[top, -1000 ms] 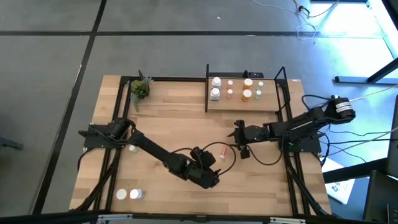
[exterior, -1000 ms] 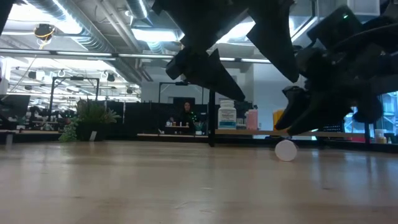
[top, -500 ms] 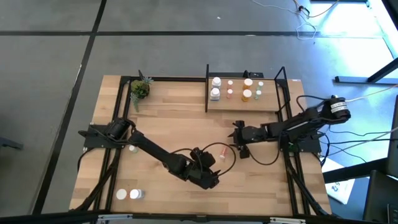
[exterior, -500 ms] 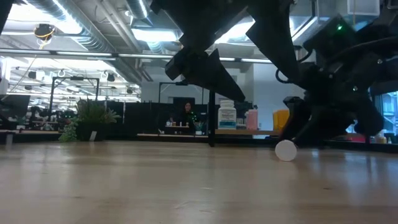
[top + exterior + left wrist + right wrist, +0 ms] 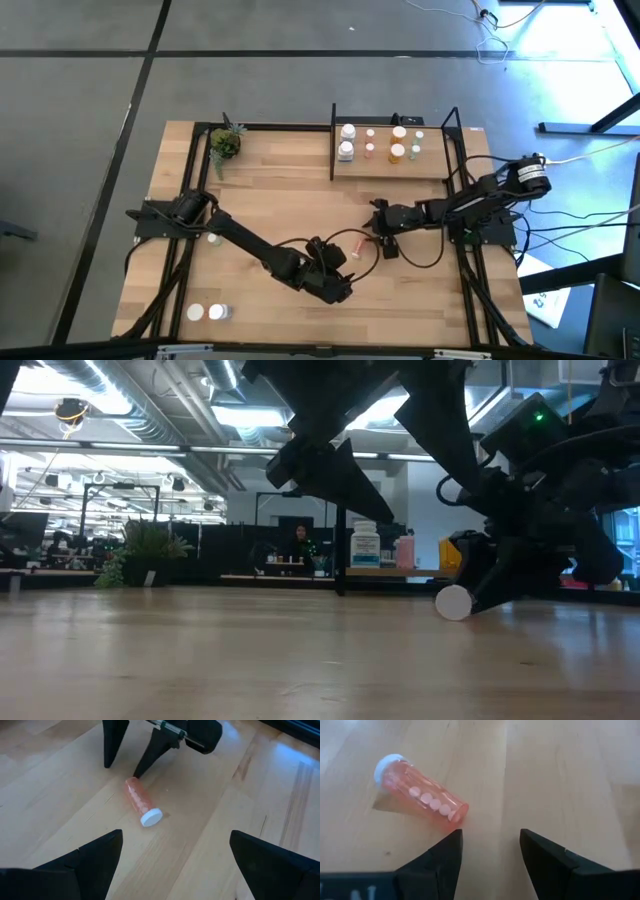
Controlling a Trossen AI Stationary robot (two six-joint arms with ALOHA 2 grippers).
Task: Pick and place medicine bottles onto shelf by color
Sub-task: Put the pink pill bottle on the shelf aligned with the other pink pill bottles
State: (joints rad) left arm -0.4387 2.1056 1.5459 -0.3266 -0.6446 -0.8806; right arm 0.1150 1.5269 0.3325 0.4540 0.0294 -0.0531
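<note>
Right hand point(image 5: 374, 224) now nearer pink bottle point(image 5: 352, 246)

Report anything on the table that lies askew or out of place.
A pink bottle lies on its side on the tabletop, white cap still on, just ahead of the open right gripper; bottles on the shelf stand upright.

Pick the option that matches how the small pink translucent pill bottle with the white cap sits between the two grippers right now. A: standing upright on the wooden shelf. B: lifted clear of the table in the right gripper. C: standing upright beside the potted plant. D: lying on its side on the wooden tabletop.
D: the pink pill bottle lies on its side on the tabletop, just ahead of the open right gripper, not gripped.
</note>
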